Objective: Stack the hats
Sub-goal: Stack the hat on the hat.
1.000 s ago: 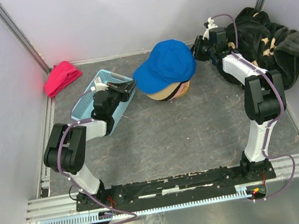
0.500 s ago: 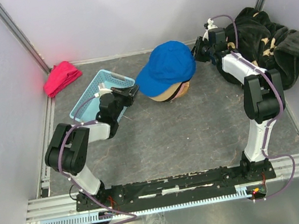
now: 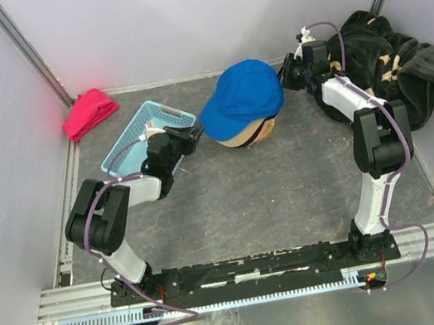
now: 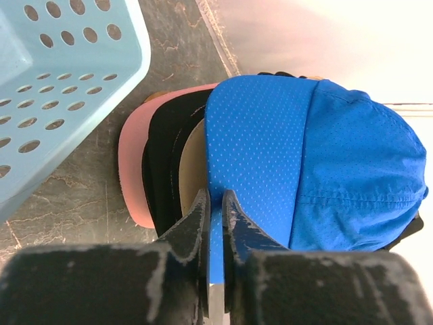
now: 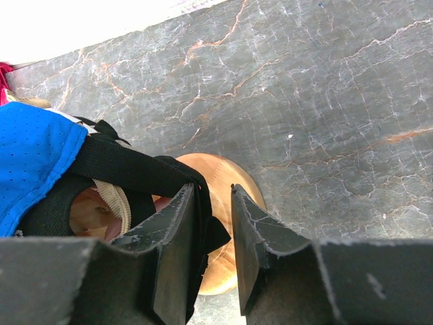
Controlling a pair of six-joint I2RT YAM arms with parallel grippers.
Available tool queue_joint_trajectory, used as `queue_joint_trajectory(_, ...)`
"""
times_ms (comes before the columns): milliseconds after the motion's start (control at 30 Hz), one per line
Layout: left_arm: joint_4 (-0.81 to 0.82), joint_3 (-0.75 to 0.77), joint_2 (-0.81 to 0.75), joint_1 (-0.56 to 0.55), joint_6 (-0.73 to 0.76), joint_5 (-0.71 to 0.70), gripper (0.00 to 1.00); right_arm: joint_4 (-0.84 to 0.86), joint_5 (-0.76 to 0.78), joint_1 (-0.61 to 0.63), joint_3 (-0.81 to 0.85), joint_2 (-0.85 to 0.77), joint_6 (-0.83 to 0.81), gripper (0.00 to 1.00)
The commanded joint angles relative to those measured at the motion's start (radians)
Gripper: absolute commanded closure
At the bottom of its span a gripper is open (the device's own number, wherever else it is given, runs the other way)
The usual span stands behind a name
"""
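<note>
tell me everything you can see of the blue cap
The blue cap is bright blue perforated fabric with a rounded crown and flat brim. It tops the stack, over a tan cap, a black cap and a pink cap whose brims peek out beside its own. The left gripper is shut on its brim's edge.

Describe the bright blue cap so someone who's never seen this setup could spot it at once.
On the grey table, look toward the back wall, between the pale blue basket and the black plush fabric. The blue cap lies topmost there: the only bright blue one, covering a tan cap, a black cap and a pink cap whose brims peek out.
</note>
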Motion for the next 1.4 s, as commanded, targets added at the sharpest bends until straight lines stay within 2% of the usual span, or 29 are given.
queue_joint_trajectory(0, -0.174, 0.027, -0.041, -0.021, 0.104, -0.004, 0.82, -0.094, 0.032, 0.000, 0.016, 0.005, -0.032, 0.63)
queue_joint_trajectory(100, -0.208, 0.042, -0.063, -0.022, 0.130, -0.018, 0.65, -0.098, 0.031, 0.000, 0.028, -0.010, -0.028, 0.59)
queue_joint_trajectory(233, -0.230, 0.050, -0.088, -0.023, 0.144, -0.028, 0.56, -0.090, 0.025, -0.002, 0.032, -0.029, -0.020, 0.52)
queue_joint_trajectory(633, -0.337, 0.102, -0.153, -0.021, 0.220, -0.076, 0.52, -0.050, 0.004, -0.020, 0.045, -0.083, 0.041, 0.49)
queue_joint_trajectory(900, -0.349, 0.120, -0.158, -0.021, 0.233, -0.077, 0.51, -0.044, -0.012, -0.045, 0.049, -0.101, 0.081, 0.48)
queue_joint_trajectory(1367, -0.368, 0.160, -0.153, -0.020, 0.279, -0.087, 0.51, 0.068, -0.091, -0.087, 0.021, -0.086, 0.196, 0.48)
